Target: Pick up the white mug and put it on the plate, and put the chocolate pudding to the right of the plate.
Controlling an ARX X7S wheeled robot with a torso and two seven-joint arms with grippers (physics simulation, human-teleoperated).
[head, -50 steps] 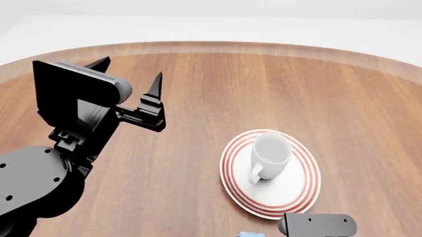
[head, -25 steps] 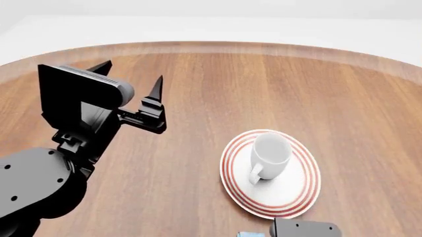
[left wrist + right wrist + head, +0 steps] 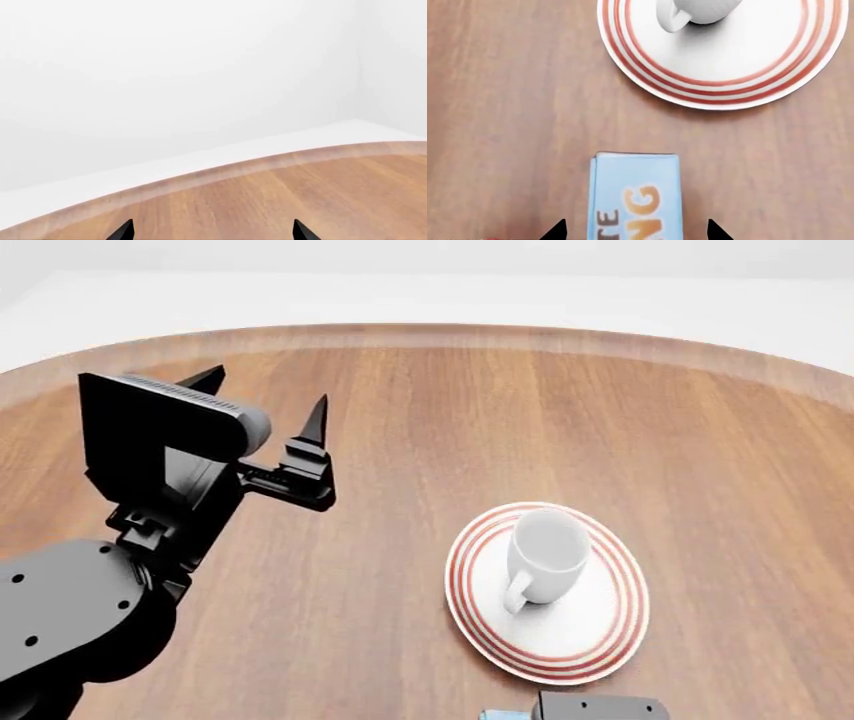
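The white mug (image 3: pixel 545 552) stands upright on the red-ringed plate (image 3: pixel 611 628), handle toward me; both also show in the right wrist view, mug (image 3: pixel 697 10) on plate (image 3: pixel 747 60). The chocolate pudding (image 3: pixel 637 197), a light blue carton with orange lettering, lies on the wood just short of the plate; only a sliver of it (image 3: pixel 505 715) shows in the head view. My right gripper (image 3: pixel 635 231) is open, one fingertip on each side of the carton, not touching it. My left gripper (image 3: pixel 264 405) is open and empty, raised over the table's left part, far from the plate.
The round wooden table (image 3: pixel 441 420) runs to a curved far edge with white floor and walls beyond. The right arm's body (image 3: pixel 594 706) sits at the near edge below the plate. The left arm (image 3: pixel 94 590) fills the lower left.
The right arm's body has slid left and lower in the head view, toward the carton. The left arm has shifted only slightly. Mug and plate have not moved.
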